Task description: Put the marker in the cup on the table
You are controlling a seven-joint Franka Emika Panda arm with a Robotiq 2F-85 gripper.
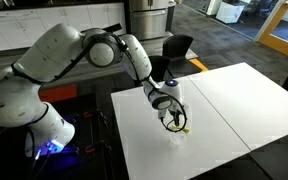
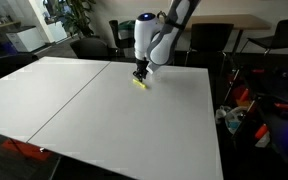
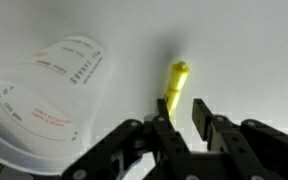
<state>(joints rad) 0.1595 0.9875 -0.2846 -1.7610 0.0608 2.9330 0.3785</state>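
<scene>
Low over the table [image 3: 249,50], the gripper [image 3: 181,112] straddles the marker [image 3: 177,78] at its near end, fingers narrowly apart and opening, leaving it beside the cup [image 3: 44,95].

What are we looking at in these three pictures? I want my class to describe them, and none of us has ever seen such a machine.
It is a white robot arm with black jaws at its tip. Two pictures come from cameras standing in the room; the third looks down from the arm's wrist. On the white table are a small yellow marker and, beside it, a translucent cup with printed marks. The jaws sit at the marker's near end; they do not grip it.
</scene>
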